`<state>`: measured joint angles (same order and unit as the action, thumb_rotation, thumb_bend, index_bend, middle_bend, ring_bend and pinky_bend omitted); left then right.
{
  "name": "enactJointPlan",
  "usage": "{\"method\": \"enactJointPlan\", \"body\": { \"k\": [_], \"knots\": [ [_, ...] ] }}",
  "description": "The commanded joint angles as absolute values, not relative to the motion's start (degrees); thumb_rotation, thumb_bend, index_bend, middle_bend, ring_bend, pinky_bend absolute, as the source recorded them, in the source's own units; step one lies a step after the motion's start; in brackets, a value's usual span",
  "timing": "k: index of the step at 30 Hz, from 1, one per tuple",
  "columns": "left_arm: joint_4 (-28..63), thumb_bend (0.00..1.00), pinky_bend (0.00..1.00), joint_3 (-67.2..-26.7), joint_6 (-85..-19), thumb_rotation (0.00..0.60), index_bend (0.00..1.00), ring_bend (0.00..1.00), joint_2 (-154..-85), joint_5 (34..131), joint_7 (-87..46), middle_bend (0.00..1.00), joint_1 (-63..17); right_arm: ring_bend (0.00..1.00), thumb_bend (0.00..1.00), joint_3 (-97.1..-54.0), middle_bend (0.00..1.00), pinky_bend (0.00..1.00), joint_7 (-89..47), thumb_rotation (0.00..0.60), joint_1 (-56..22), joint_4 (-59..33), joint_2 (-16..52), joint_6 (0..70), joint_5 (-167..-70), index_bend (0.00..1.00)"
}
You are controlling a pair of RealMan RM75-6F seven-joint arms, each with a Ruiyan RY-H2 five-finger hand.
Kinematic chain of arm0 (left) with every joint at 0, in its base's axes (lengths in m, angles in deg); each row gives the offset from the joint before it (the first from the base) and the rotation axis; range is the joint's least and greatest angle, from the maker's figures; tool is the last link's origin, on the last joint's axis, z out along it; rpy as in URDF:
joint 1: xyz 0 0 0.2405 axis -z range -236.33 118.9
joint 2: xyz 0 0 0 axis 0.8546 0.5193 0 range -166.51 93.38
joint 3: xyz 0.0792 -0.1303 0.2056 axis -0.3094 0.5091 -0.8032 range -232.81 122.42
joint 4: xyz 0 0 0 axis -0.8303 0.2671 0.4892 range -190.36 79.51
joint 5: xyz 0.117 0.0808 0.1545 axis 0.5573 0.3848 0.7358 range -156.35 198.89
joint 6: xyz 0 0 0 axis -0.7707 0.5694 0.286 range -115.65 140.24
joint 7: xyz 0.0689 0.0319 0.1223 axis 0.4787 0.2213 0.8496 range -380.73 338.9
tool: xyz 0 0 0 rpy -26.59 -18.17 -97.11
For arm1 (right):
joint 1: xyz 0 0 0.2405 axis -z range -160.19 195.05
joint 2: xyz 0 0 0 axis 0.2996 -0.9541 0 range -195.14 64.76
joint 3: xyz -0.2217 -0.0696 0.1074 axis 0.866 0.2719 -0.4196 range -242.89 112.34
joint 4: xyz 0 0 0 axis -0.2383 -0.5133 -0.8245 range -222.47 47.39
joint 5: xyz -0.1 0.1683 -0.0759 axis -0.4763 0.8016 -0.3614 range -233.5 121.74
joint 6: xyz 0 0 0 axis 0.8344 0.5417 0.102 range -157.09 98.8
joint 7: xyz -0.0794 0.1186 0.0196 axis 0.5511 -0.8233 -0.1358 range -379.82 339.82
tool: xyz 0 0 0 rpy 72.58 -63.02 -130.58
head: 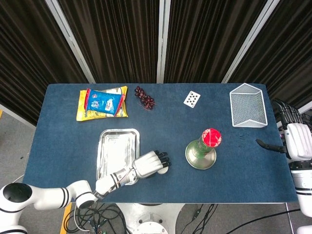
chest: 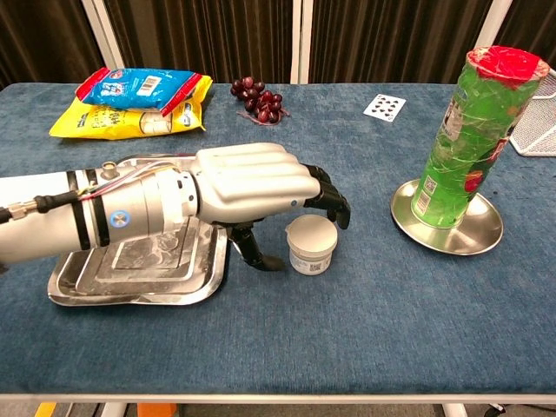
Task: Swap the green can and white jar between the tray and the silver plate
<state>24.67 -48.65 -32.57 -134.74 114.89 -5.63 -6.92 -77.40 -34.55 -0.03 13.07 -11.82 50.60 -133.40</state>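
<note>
— So where is the white jar (chest: pixel 311 244) sitting?
— On the bare blue table (head: pixel 58 146), between the tray (chest: pixel 78 287) and the silver plate (chest: pixel 486 234), upright with its lid on, touching neither.
— And the left hand (chest: pixel 252 187)?
— It hangs over the jar from the tray side. The dark fingertips (chest: pixel 334 204) curl down just above and behind the lid, the thumb (chest: pixel 252 248) points down to the cloth just beside the jar. Fingers are spread with nothing gripped; whether any of them touches the jar I cannot tell.
— The green can (chest: pixel 465 130)?
— Standing on the silver plate, leaning a little, red lid on top.
— The tray?
— Nothing lies in it; the forearm crosses above it.
— The right hand (head: pixel 292 141)?
— At the table's right edge in the head view, one dark finger sticking out over the cloth, holding nothing, well apart from the can.
— What else is out there?
— Two snack bags (head: pixel 102 103) and grapes (head: pixel 145 97) along the far side, a playing card (head: pixel 191 99), and a wire basket (head: pixel 248 112) in the far right corner.
</note>
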Motion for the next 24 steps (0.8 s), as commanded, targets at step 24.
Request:
{"method": "enactJointPlan", "body": {
  "k": [24],
  "knots": [
    [18.5, 0.23, 0.50, -51.7, -35.2, 0.600, 0.35, 0.27, -138.3, 115.7, -8.6, 0.33, -3.2, 0.00, 0.01, -78.3, 0.04, 0.05, -35.2, 0.600, 0.7, 11.8, -11.2, 48.8, -132.7, 0.00]
  ]
}}
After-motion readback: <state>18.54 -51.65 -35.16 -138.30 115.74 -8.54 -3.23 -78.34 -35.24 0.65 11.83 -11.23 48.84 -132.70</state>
